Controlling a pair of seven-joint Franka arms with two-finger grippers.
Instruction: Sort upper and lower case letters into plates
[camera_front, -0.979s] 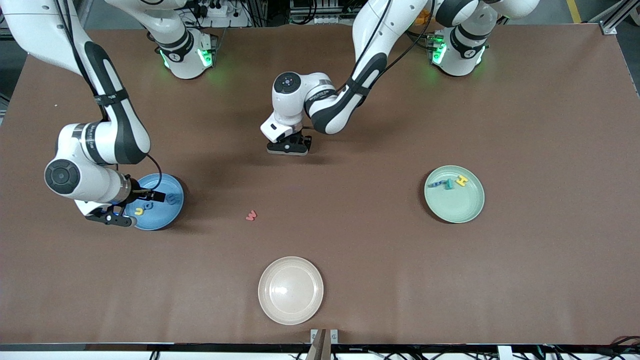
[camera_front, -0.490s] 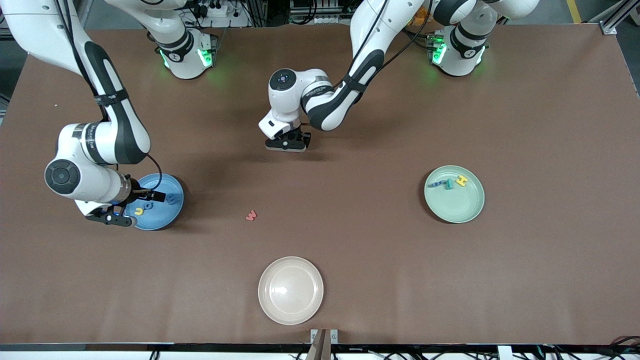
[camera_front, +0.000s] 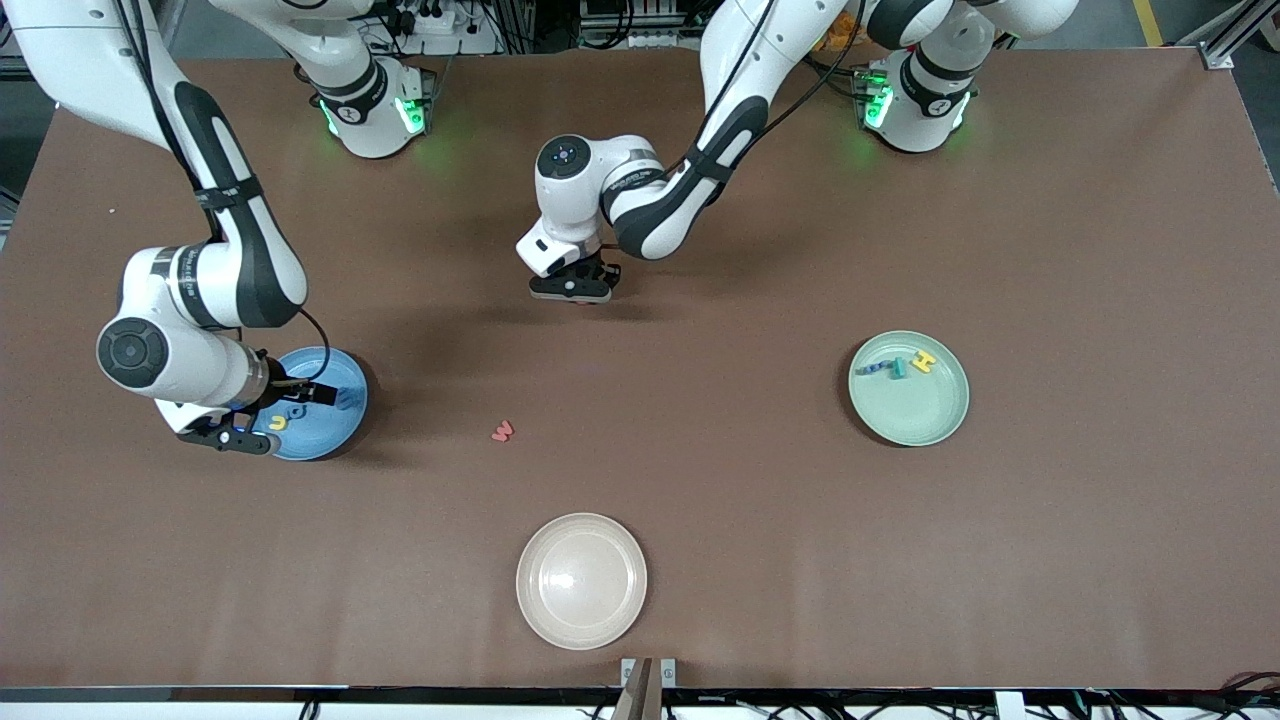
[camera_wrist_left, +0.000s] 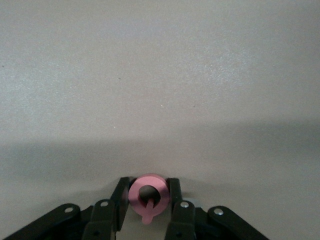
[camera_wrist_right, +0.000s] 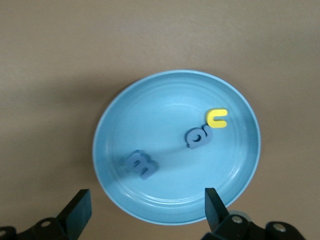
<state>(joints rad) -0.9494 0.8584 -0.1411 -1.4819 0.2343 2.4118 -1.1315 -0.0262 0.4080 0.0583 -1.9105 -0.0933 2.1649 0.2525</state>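
Nearest the front camera, by the table's (camera_front: 1100, 560) front edge, the round cream-beige plate (camera_front: 581, 581) is left bare, and a small red toy letter (camera_front: 502, 431) lies loose on the table between it and the middle. Toward the right arm's end, the right gripper (camera_wrist_right: 145, 210) is held wide open and empty over the light blue plate (camera_front: 345, 425) with its three letters, while the pale mint green plate (camera_front: 930, 415) holds three more. Farthest back, the left gripper (camera_wrist_left: 150, 205) is closed partway about a pink ring-shaped letter (camera_wrist_left: 148, 196) with its jaws just touching each side; the rounded letter could be squeezed out or dropped if lifted before the grip is firm.
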